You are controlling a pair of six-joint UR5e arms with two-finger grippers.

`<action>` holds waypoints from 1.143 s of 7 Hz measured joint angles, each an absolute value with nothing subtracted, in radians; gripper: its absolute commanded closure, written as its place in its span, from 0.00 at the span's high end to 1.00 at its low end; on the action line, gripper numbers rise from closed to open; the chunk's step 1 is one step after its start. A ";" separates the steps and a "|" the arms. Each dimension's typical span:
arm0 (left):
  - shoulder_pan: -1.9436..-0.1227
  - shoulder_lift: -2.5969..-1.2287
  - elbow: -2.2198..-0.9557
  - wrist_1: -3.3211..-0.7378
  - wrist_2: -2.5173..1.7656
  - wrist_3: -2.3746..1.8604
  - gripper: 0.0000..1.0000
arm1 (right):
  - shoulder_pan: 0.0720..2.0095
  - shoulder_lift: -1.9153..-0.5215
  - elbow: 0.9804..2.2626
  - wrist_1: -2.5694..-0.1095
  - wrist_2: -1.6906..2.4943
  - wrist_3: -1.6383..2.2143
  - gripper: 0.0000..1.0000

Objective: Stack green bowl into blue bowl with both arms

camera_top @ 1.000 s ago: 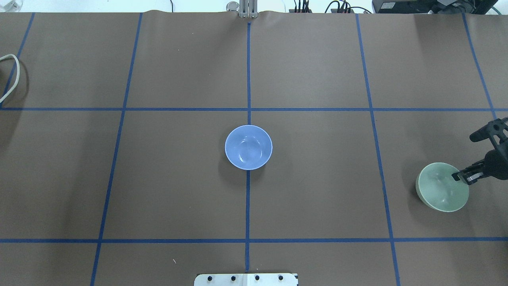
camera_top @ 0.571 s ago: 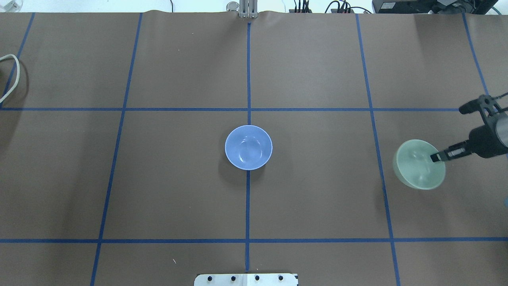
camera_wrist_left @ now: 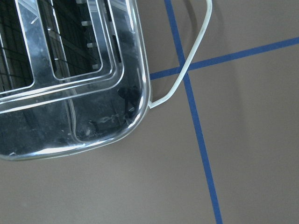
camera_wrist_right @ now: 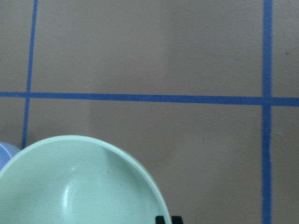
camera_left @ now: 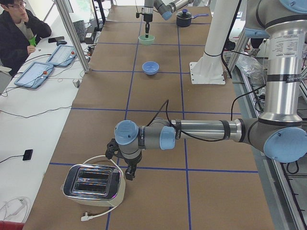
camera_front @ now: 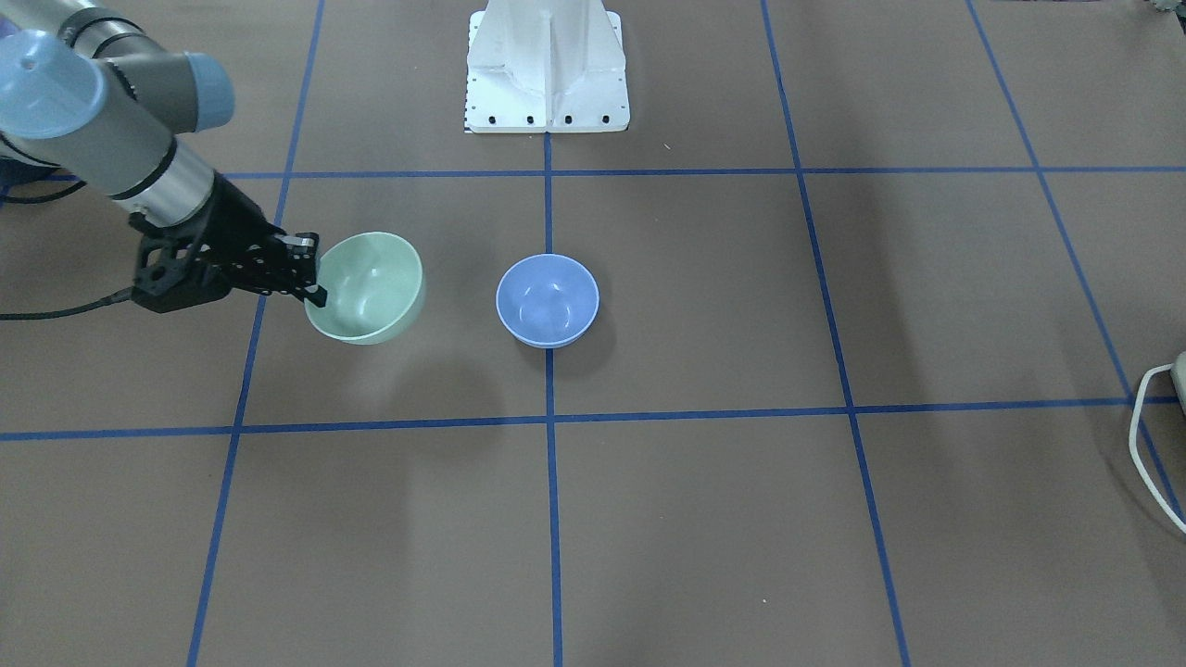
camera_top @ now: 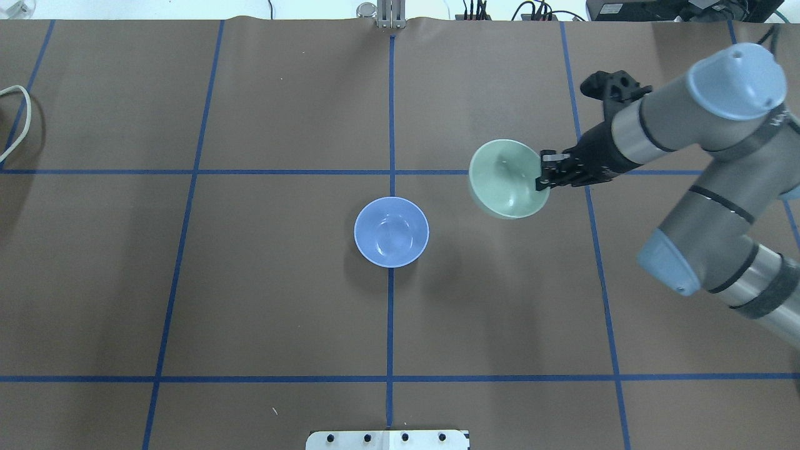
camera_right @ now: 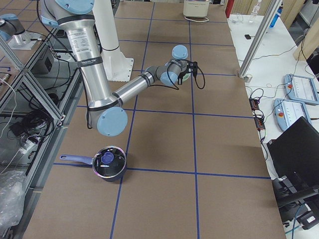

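The green bowl hangs tilted above the table, to the right of and a little beyond the blue bowl. My right gripper is shut on the green bowl's right rim. In the front-facing view the green bowl is left of the blue bowl, with a gap between them, and the right gripper pinches its rim. The right wrist view shows the green bowl's inside. The blue bowl stands upright on the centre line. My left gripper is far off beside a toaster; I cannot tell whether it is open or shut.
A chrome toaster with a white cable sits at the table's left end and fills the upper left part of the left wrist view. A dark pot stands at the right end. The white pedestal base is at the robot's side.
My right arm has carried the green bowl from near the table's right edge up and to the left, toward the blue bowl. The blue bowl has not moved.
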State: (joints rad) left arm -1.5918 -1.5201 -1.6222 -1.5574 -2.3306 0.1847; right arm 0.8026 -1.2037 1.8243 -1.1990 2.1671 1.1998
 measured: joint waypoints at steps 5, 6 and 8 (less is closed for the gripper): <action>-1.591 -1.496 -1.648 -1.558 -2.332 0.141 0.98 | 0.513 -0.967 1.798 -1.433 1.835 1.404 0.00; -1.591 -1.496 -1.647 -1.558 -2.332 0.141 0.98 | 0.502 -0.944 1.765 -1.433 1.827 1.411 0.00; -1.591 -1.496 -1.645 -1.558 -2.332 0.140 0.98 | 0.498 -0.931 1.726 -1.429 1.823 1.407 0.01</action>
State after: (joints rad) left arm -1.5907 -1.4957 -1.6447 -1.5582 -2.3316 0.1404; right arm 0.4977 -0.9313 1.7262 -1.4291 1.8232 1.4073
